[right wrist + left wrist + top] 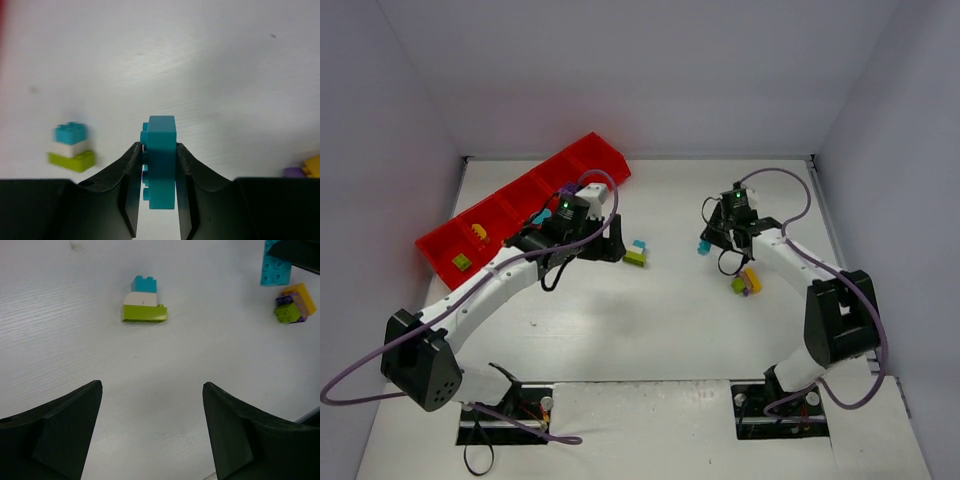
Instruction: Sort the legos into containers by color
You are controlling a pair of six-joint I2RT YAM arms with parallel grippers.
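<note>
My right gripper point(159, 147) is shut on a teal-blue lego point(160, 165), held on edge above the table; it also shows in the top view point(704, 246). A stack of teal, white and lime legos point(637, 253) lies mid-table, also in the left wrist view point(143, 302) and the right wrist view point(72, 147). My left gripper point(152, 385) is open and empty, just left of that stack in the top view point(613, 247). A yellow, purple and lime cluster point(747, 282) lies by the right arm. The red tray point(605, 160) sits at the far left, its containers holding a few legos.
In the tray I see a yellow lego point(477, 232), a lime-and-yellow one point(462, 262) and a teal one point(538, 216). The left arm crosses in front of the tray. Grey walls close in the table on three sides.
</note>
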